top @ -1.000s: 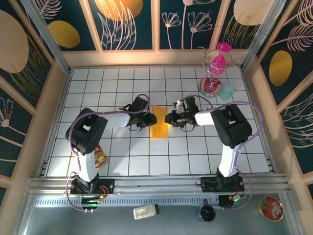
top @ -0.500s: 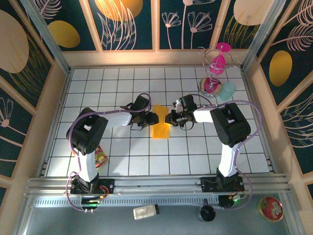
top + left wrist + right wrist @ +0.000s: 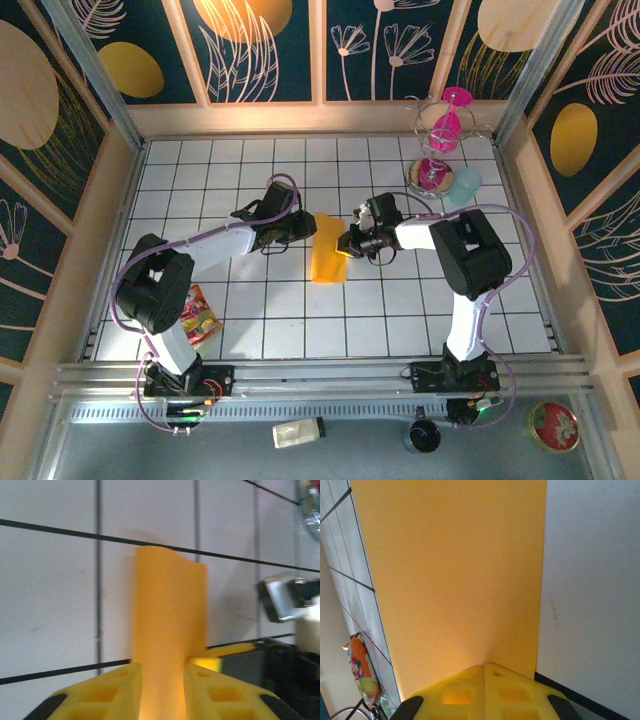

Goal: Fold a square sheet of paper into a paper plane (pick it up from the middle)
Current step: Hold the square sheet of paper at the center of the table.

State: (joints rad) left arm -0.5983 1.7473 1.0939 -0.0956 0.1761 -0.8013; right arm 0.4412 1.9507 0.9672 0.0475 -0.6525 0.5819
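Note:
The square sheet of paper [image 3: 328, 262] is orange-yellow and folded into a narrow strip at the middle of the tiled floor. My left gripper [image 3: 303, 227] is partly open above its upper left edge. In the left wrist view the paper [image 3: 167, 605] lies on the tiles below the yellow fingers of the left gripper [image 3: 162, 669] and curls at its far end. My right gripper [image 3: 347, 243] holds the strip's right edge. In the right wrist view, the right gripper [image 3: 485, 666] has its fingers pressed together at the edge of the broad sheet [image 3: 455, 570], which dimples there.
A red-yellow snack packet [image 3: 200, 315] lies near the left arm's base and shows in the right wrist view [image 3: 362, 672]. A pink hourglass on a wire stand [image 3: 440, 140] and a pale teal object [image 3: 463, 185] sit at the back right.
The left arm has swung outward and its gripper has moved toward the back, leaving the paper lying on the tiles. The right gripper has stayed at the paper's right edge.

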